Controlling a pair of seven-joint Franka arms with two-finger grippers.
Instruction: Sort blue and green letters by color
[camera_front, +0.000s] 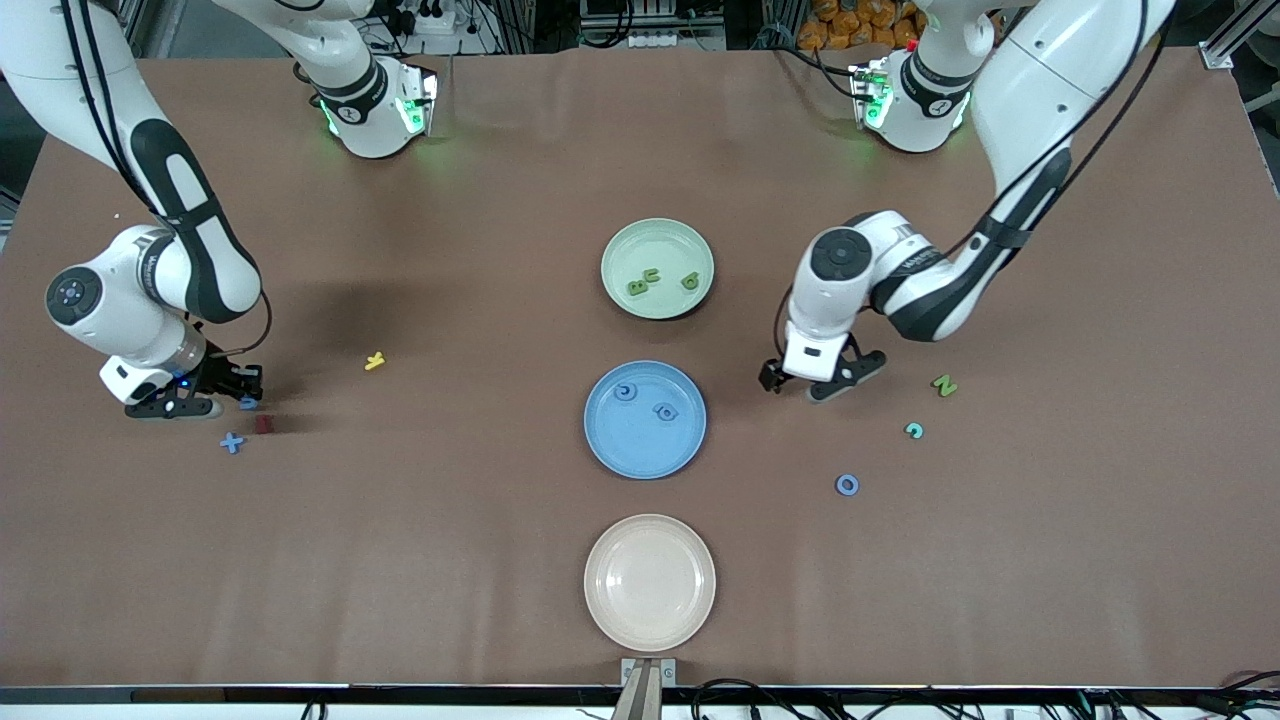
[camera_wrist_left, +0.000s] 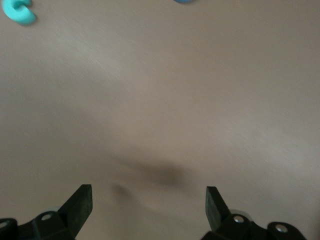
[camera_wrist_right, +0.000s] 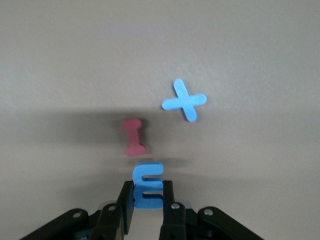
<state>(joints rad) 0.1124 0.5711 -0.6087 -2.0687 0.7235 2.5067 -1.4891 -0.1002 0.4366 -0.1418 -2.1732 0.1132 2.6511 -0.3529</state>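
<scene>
My right gripper (camera_front: 246, 397) is low over the table at the right arm's end, shut on a blue letter E (camera_wrist_right: 147, 179), which also shows in the front view (camera_front: 248, 403). A blue plus piece (camera_front: 232, 443) (camera_wrist_right: 184, 100) lies just nearer the front camera. A green plate (camera_front: 640, 240) holds green letters (camera_front: 645, 283). A blue plate (camera_front: 630, 450) holds two blue letters (camera_front: 666, 411). My left gripper (camera_front: 815, 385) (camera_wrist_left: 149, 200) is open and empty over bare table beside the blue plate. A green N (camera_front: 944, 385), a teal letter (camera_front: 914, 430) (camera_wrist_left: 20, 11) and a blue O (camera_front: 847, 485) lie near it.
A dark red letter (camera_front: 264, 424) (camera_wrist_right: 134, 136) lies right beside the held E. A yellow letter (camera_front: 374, 361) lies between the right gripper and the plates. An empty beige plate (camera_front: 650, 582) stands nearest the front camera, in line with the other two plates.
</scene>
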